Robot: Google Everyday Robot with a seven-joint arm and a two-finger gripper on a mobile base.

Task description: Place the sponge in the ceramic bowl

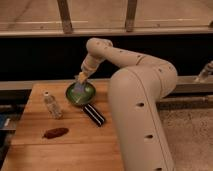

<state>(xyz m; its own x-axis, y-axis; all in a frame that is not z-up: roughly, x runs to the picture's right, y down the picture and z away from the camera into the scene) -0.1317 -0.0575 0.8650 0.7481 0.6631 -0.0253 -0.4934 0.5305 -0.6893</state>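
Note:
The ceramic bowl [80,95], green inside with a darker rim, sits at the back middle of the wooden table [65,150]. My gripper [81,80] reaches down from the arm directly over the bowl. It is opening to let go of the light-blue sponge [79,89], which is at its tips low inside the bowl's rim. I cannot tell whether the sponge touches the bowl's bottom.
A small clear bottle [52,105] stands left of the bowl. A black striped bar [94,115] lies just in front of the bowl, to the right. A reddish-brown oblong thing [55,132] lies at front left. My bulky arm [140,115] covers the table's right side.

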